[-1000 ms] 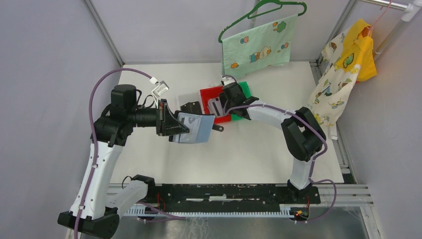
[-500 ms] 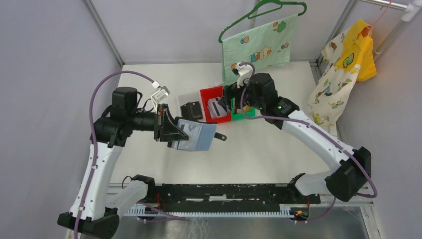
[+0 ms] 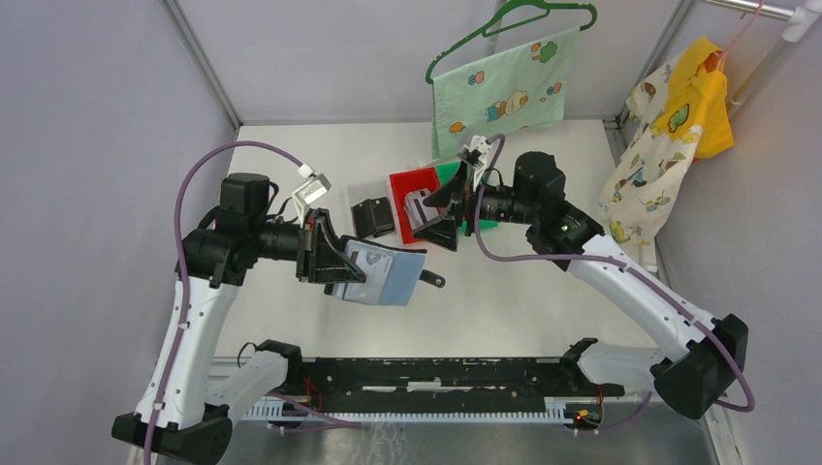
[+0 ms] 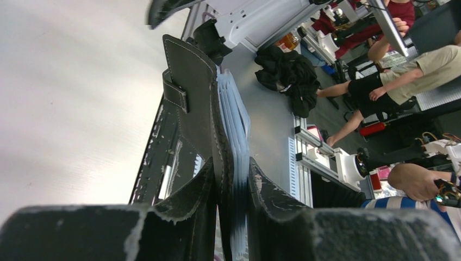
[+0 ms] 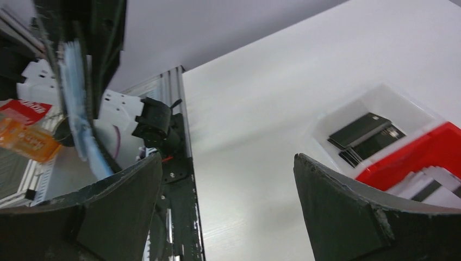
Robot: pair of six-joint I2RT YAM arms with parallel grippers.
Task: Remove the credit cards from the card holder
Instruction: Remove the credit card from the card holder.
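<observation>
Mid-extraction: left hand (image 3: 336,260) clamped on card holder (image 3: 390,274), aloft just ahead of wide-spread, empty right hand (image 3: 441,213), credit cards (image 3: 420,206) in red bin (image 3: 408,181) beside it; needs next a pinch on a pocketed card edge.

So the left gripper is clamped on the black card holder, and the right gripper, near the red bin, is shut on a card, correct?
Not quite. The left gripper is clamped on the card holder, but the right gripper, near the red bin, is open and holds nothing. The right wrist view shows its fingers wide apart with nothing between them.
</observation>
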